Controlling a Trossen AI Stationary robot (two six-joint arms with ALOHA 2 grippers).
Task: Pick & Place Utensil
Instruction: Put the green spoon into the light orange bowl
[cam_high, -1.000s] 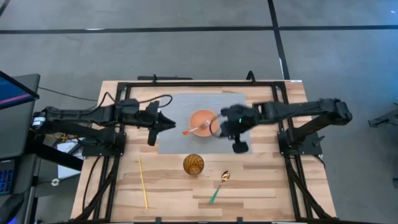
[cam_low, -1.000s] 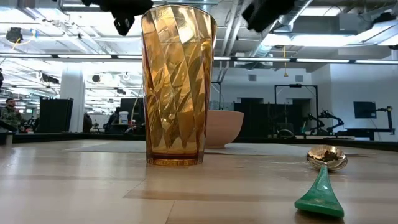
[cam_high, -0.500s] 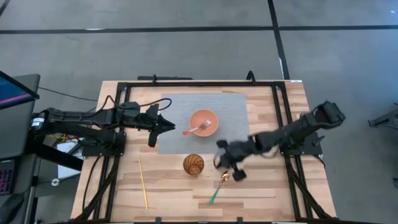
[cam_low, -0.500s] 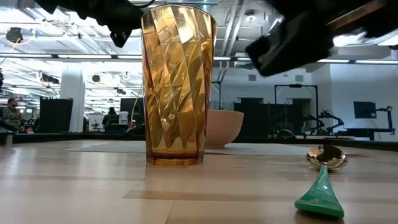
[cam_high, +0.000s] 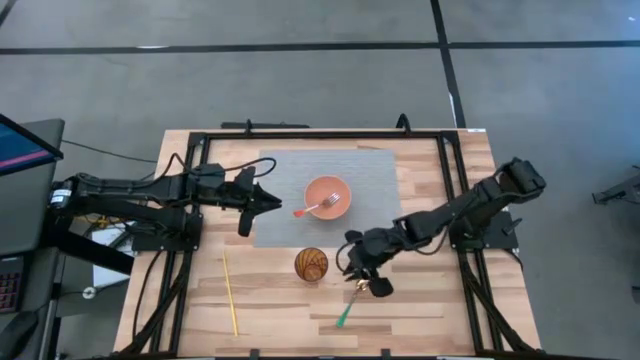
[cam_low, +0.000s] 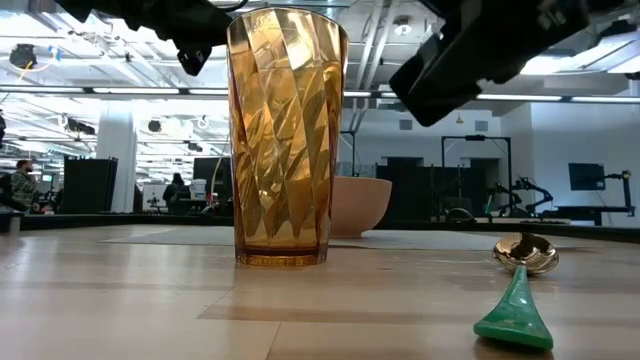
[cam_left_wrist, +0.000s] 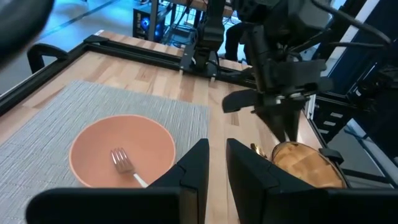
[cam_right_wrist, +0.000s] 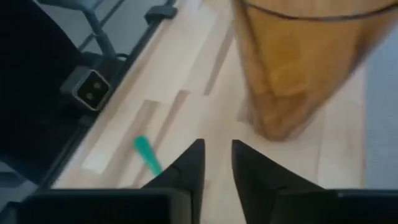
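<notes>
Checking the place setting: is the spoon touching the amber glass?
Apart. The low view shows bare table between the spoon and the amber glass.

Even overhead light — soft shadows; right wrist view blurred.

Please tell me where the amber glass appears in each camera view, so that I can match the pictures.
High view: amber glass, front centre of table.
Low view: glass left of centre, large and close.
Left wrist view, right of the fingers.
Right wrist view, upper right.
Shared landmark: green-handled spoon, beside it.
</notes>
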